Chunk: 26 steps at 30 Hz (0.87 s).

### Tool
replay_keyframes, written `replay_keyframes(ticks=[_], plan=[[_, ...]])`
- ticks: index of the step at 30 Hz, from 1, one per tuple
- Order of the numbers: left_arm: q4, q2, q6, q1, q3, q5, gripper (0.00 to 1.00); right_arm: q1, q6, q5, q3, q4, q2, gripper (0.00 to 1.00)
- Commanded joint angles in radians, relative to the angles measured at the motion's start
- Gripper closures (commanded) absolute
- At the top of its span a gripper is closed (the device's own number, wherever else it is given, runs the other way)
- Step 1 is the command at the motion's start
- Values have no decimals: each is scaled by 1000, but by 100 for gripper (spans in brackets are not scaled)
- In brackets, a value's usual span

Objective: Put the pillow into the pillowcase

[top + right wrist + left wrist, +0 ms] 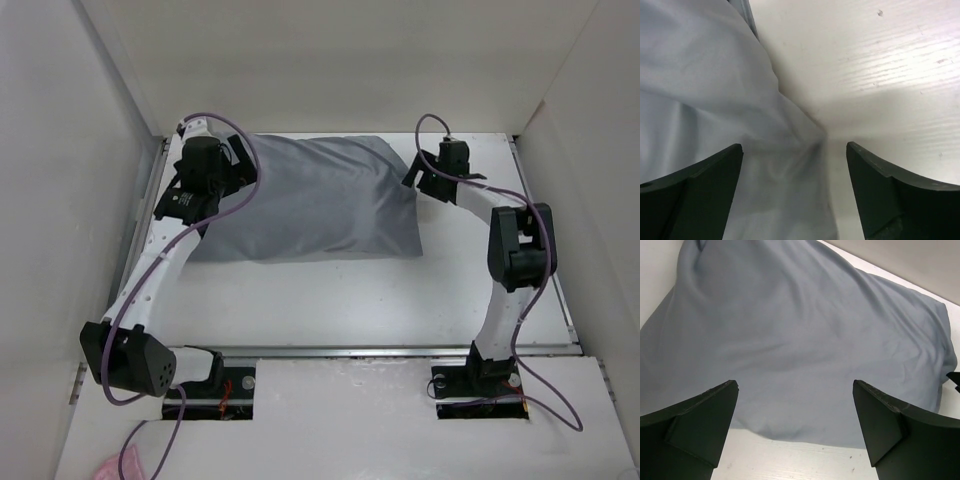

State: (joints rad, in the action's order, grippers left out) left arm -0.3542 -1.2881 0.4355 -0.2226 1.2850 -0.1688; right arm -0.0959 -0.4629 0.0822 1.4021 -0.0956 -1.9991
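Presently, findings as follows:

- Pillowcase: a grey cloth sack lying flat on the far half of the white table. It is plump and lightly creased, with its long side running left to right between the two arms.
- Pillow: hidden in every view, so its position cannot be confirmed.
- Left gripper: at the left end of the pillowcase, over its far-left corner. In the left wrist view the left gripper has its jaws spread wide and nothing between them. The pillowcase fills the view ahead, and a strip of table shows just below its near edge.
- Right gripper: at the far-right corner of the pillowcase. In the right wrist view the right gripper also has its jaws apart. A pointed fold of the pillowcase reaches into the gap from the left-hand finger's side but is not pinched, and bare table lies beside the other finger.
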Motion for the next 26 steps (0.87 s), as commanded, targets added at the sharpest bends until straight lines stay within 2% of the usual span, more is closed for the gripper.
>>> replay_keyframes(ticks=[1, 4, 9, 14, 16, 20, 23, 26], plan=[[1, 19, 9, 14, 25, -14, 0, -15, 49, -51, 1, 20, 155, 9], [1, 41, 9, 14, 11, -14, 0, -15, 73, -104, 20, -27, 276, 1], [12, 99, 19, 14, -28, 9, 0, -15, 82, -151, 44, -114, 422, 0], [23, 185, 49, 14, -104, -3, 0, -15, 92, -93, -89, -169, 624, 0], [23, 208, 62, -21, -145, -35, 0, -15, 92, -81, -144, -182, 690, 0], [2, 220, 86, -43, -177, -92, 0, -15, 60, -62, -375, -145, 868, 0], [-11, 220, 95, -52, -199, -113, 0, -15, 69, -108, -436, -133, 973, 0], [-11, 231, 95, -63, -199, -113, 0, -15, 79, -157, -445, -197, 1025, 0]])
